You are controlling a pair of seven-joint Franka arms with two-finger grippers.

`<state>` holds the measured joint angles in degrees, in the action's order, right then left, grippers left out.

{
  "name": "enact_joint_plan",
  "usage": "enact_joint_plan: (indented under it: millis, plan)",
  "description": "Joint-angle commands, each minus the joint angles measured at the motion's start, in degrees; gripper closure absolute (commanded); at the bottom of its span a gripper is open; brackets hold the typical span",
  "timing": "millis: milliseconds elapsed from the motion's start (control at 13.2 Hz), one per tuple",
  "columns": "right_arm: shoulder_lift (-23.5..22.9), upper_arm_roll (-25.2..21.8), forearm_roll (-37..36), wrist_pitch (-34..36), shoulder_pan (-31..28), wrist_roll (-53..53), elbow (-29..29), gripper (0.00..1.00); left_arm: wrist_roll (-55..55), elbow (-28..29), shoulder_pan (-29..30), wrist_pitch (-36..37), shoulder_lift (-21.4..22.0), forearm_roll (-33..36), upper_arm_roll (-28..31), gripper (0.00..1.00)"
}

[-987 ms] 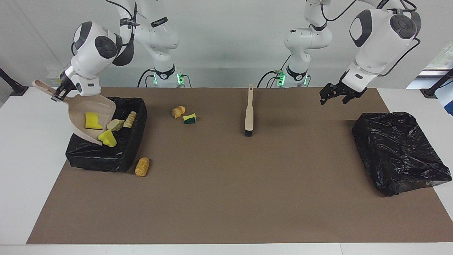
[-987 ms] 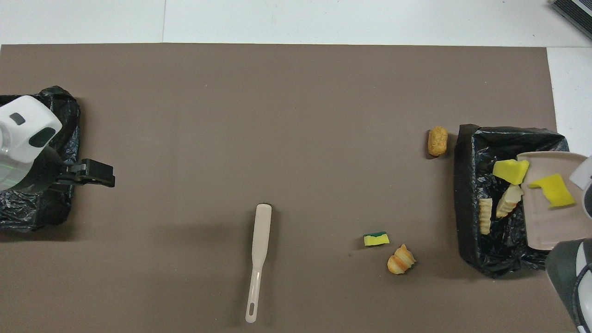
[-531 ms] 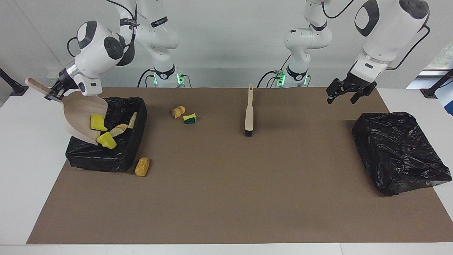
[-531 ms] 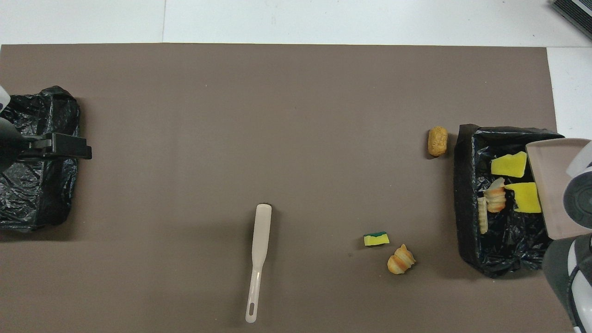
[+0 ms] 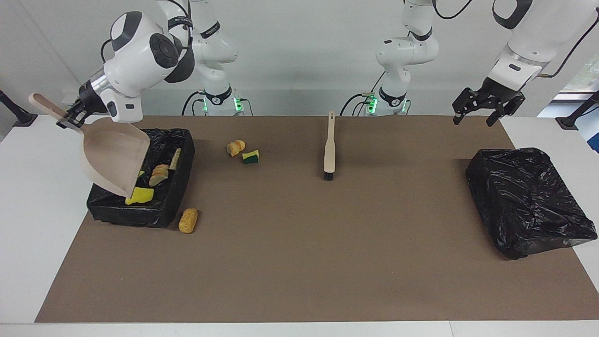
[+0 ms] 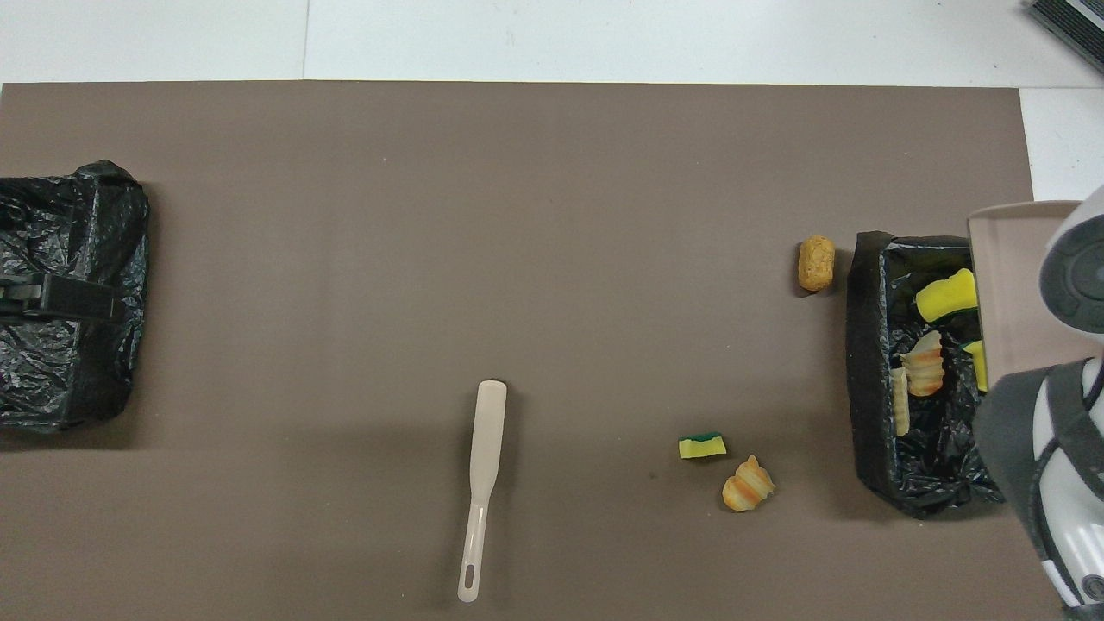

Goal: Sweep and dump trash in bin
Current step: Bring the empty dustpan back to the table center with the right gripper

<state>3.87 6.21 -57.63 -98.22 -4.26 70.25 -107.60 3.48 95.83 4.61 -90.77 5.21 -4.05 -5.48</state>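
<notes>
Right gripper (image 5: 65, 122) is clenched on the dustpan (image 5: 112, 157) handle, the pan tipped steeply over the bin (image 5: 175, 187) at the right arm's end of the worktop (image 5: 299, 262). The pan looks empty; its lip hangs just above the bin's contents. Trash inside the bin: a yellow sponge piece (image 5: 139, 195), a second one mostly hidden by the pan in the overhead view, and two bread-like lumps (image 5: 159, 174). So one load appears dumped. Left on the worktop: a bread lump (image 5: 188, 220) just beside the bin, plus another bread piece (image 5: 235, 147) and a green-backed sponge (image 5: 250, 156) touching or nearly touching each other, nearer the robots. The brush (image 5: 330, 150) lies loose mid-worktop, unheld. Left gripper (image 5: 484, 104) is up in the air, fingers released and empty, near a second black bag (image 5: 529, 201) at its own end; that arm waits. Judgement: roughly half done, with three pieces needing another sweep and dump.
</notes>
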Motion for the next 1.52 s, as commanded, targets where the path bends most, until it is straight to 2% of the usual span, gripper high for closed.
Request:
enact_joint_plan:
  millis: [0,152,304,455,607,759,911,1063,1215,1290,1442]
  plan:
    - [-1.76,0.29,10.03,2.93,-0.31,-10.79,2.3,1.0,0.74,-1.44,0.66,1.57,-0.64,0.71,-0.49,0.0]
    - [-2.02,0.56,18.75,3.12,0.22,-20.37,2.3,1.0,0.83,-1.35,0.66,1.57,-0.64,0.62,-0.49,0.0]
    - [-4.04,0.82,23.25,4.52,5.82,-33.0,2.74,1.0,1.0,-1.35,0.75,1.57,-0.55,0.71,-0.49,0.0]
    - [-8.15,0.82,30.7,4.88,11.09,-45.93,6.41,1.0,1.18,-1.18,0.66,1.48,-0.55,0.88,-0.41,0.0]
    - [-14.91,0.82,36.69,4.88,15.41,-58.14,14.03,1.0,1.27,-0.65,-0.21,1.48,-0.64,3.94,-0.49,0.0]
    - [-21.24,0.82,44.33,5.14,17.0,-68.09,22.3,1.0,1.53,0.84,-0.48,0.6,0.07,5.81,-0.49,0.0]
    - [-29.06,0.91,45.06,5.32,22.87,-80.56,31.35,1.0,1.62,0.85,-0.22,0.51,0.07,5.81,-0.58,0.0]
    - [-35.57,1.26,45.24,5.14,26.39,-89.98,38.65,1.0,1.62,1.28,-0.22,0.42,0.07,5.63,-0.58,0.0]
    - [-41.9,1.79,47.86,3.13,29.3,-99.73,43.94,1.0,1.62,1.46,-0.48,0.25,0.15,5.63,-0.67,0.0]
    - [-43.67,1.79,49.36,1.03,30.62,-103.0,45.53,1.0,1.62,1.46,-0.48,0.25,0.07,5.63,-0.67,0.0]
    - [-44.21,2.58,56.1,-2.84,31.16,-106.7,45.46,1.0,1.53,1.55,-0.48,0.34,0.07,5.55,-0.67,0.0]
